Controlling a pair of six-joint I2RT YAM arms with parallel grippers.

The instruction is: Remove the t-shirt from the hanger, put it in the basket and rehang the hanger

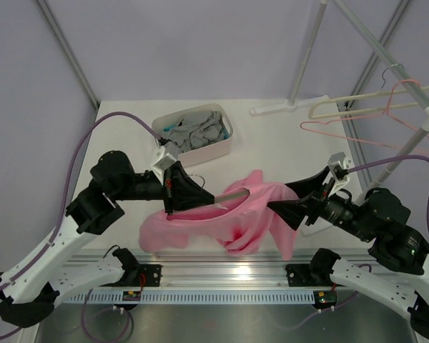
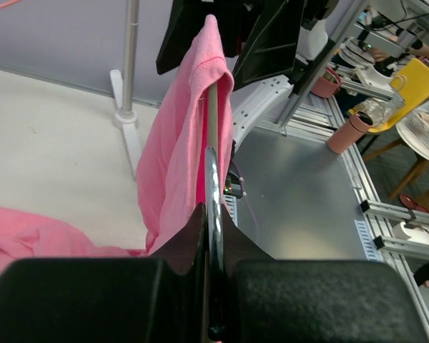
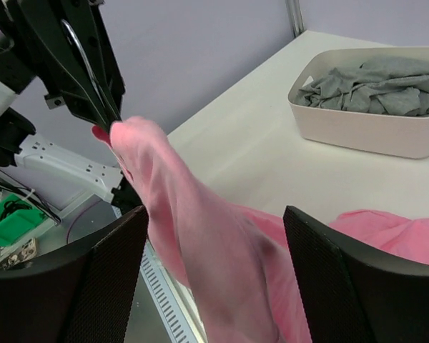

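Left tool point(image 2: 213, 243) clenched hanger point(image 1: 232, 191) | right tool point(image 3: 214, 236) gaped, astride shirt point(image 1: 193, 232) | shirt hung mid-frame from hanger, trailing onto counter point(image 1: 129, 143) | looked soft, light, limp: pinch bunched fabric near hanger.

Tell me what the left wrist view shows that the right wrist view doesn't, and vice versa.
Left wrist only: the white stand base. Right wrist only: the white tub of grey clothes. Both: the pink t-shirt, the left claw shut on the hanger, and the open right claw around the fabric.
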